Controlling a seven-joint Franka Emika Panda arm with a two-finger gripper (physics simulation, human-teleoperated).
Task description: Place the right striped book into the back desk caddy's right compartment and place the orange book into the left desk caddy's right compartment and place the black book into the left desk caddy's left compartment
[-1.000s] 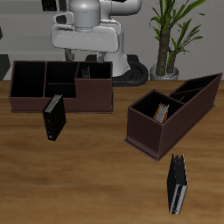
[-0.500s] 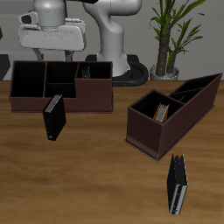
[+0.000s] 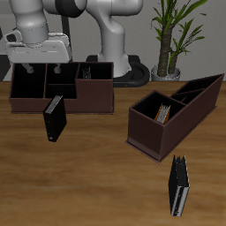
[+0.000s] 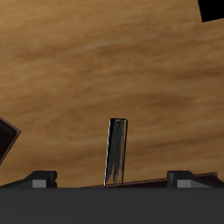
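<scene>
**Open gripper above the back caddy, black book just in front of it**

The gripper (image 3: 42,69) hangs over the back desk caddy (image 3: 97,101) with its jaws spread wide and nothing between them; the wrist view shows both fingertips (image 4: 39,178) well apart.

The target is probably the black book (image 3: 55,117), which stands on edge on the table just before that caddy's front wall. From the jaws it lies lower and nearer the table's front edge. Its long axis runs upward with a slight lean. In the wrist view its thin top edge (image 4: 117,150) sits about midway between the fingers, so the jaws would close across its thickness.

A second dark book (image 3: 178,185) stands far off, near the front edge, beyond the left desk caddy (image 3: 146,132), which already holds an orange book (image 3: 162,113).
</scene>
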